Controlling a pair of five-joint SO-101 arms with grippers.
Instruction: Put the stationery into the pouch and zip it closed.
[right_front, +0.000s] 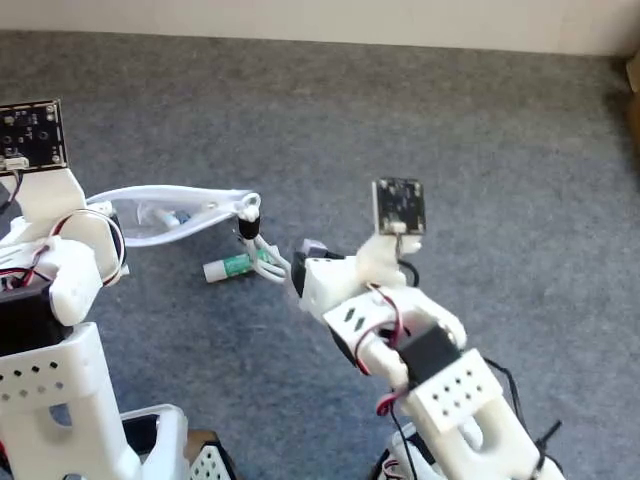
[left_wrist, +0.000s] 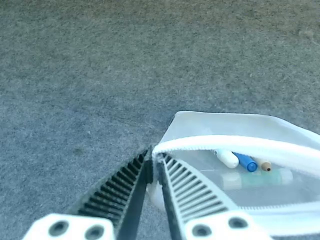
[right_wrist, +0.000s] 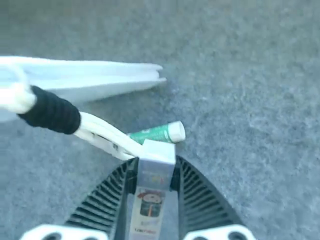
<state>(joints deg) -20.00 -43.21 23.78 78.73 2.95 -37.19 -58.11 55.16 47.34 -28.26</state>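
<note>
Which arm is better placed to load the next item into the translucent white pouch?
Probably right: the right gripper grips a white rectangular block near the translucent white pouch, whose rim the left gripper pinches.

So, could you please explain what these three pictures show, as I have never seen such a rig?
Two small robot arms work on a grey carpet. One picture looks down from above; the other two come from cameras on each arm's wrist. The left gripper pinches the rim of an open see-through pouch with pens inside. The right gripper holds a small white block, perhaps an eraser. A green tube lies beside the pouch's cord.
</note>
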